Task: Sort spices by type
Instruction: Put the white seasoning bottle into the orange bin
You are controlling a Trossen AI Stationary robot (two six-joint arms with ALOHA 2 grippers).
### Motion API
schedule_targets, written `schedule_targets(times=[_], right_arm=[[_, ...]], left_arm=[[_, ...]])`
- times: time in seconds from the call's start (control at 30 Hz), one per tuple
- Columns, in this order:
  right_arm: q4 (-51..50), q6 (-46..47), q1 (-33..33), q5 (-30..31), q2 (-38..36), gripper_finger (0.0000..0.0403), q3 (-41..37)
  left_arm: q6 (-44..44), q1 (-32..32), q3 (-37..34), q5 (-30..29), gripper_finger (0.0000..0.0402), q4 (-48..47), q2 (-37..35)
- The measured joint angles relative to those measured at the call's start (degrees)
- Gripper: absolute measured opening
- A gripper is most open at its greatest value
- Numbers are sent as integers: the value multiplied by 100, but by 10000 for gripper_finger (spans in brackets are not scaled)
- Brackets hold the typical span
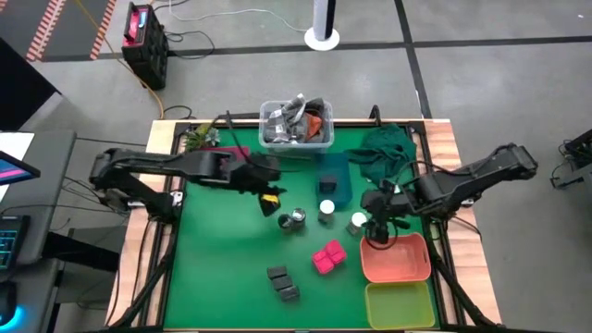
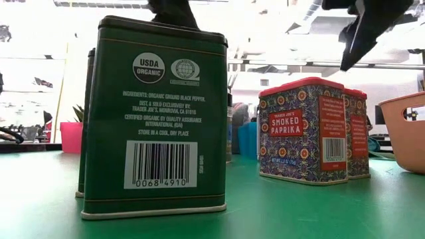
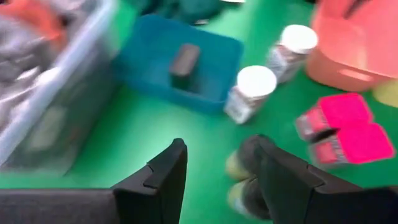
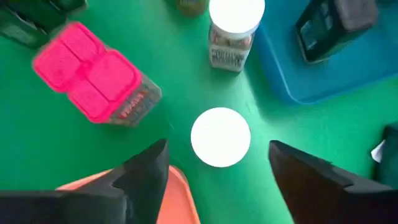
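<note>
My right gripper [image 4: 217,158] is open and hangs over a white-capped jar [image 4: 221,137], one finger on each side of its cap and clear of it; in the high view it is beside the salmon tray [image 1: 396,259]. A second white-capped jar [image 1: 326,210] stands nearby. My left gripper [image 3: 221,168] is open above the table, with the dark round jars [image 3: 242,168] close beside one finger. Pink-lidded tins [image 1: 328,256] and three dark boxes [image 1: 283,282] stand on the green mat. Another dark box [image 3: 185,62] sits in the blue tray [image 3: 149,74].
A clear bin of clutter [image 1: 296,125] stands at the far edge, with a green cloth [image 1: 384,148] to its right and a plant [image 1: 199,139] to its left. A yellow-green tray [image 1: 400,303] lies near the salmon tray. The low view shows the tins [image 2: 156,119] up close.
</note>
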Motion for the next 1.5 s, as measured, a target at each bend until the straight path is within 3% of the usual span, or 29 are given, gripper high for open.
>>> schedule_targets(times=[0.27, 0.53, 0.67, 0.77, 0.97, 1.37, 1.5], right_arm=[[39, 506, -420, -371, 428, 361, 50], [-103, 598, -466, -402, 1176, 365, 438], [-276, 715, -473, -415, 1444, 364, 498], [-429, 757, -543, -575, 1638, 356, 496], [-354, 752, -585, -673, 1823, 327, 479], [-346, 282, -1190, -1221, 1991, 234, 482], [-460, 280, -1407, -1445, 1987, 231, 485]], left_arm=[[-540, 0, -63, -707, 185, -890, -618], [-500, 139, -66, -1049, 244, -1765, -717], [-141, 132, -436, -1147, 254, -1456, -967], [-22, 138, -1027, -1185, 253, -925, -1331], [-184, 146, -1685, -1147, 250, -979, -1920], [-631, 146, -1741, -1175, 250, -876, -2733], [-631, 146, -1741, -1259, 250, -890, -2936]])
